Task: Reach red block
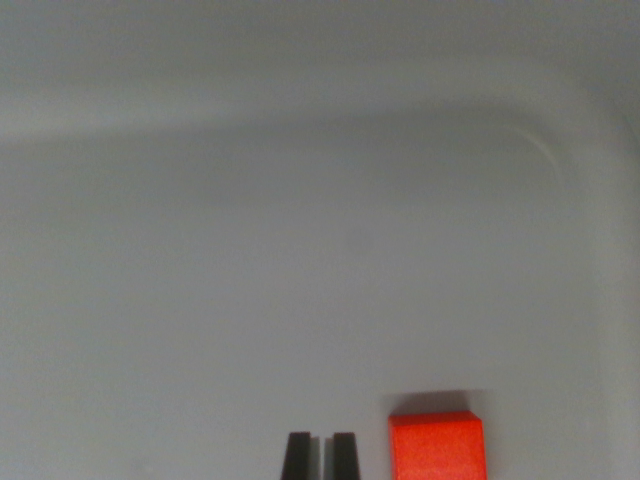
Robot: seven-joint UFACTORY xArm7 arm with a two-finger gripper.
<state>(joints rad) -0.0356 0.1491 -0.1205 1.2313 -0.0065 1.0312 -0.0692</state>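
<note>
The red block (437, 446) lies on a pale grey surface at the bottom of the wrist view, right of centre, its lower part cut off by the frame edge. My gripper (321, 456) shows as two dark fingertips at the bottom edge, just to the wrist view's left of the block. The fingertips stand wide open with nothing between them. A small strip of grey surface separates the block from the nearer fingertip (345, 456).
The grey surface (300, 280) looks like the floor of a shallow bin. Its raised wall curves across the top (300, 120) and bends down at the upper right corner (545, 150).
</note>
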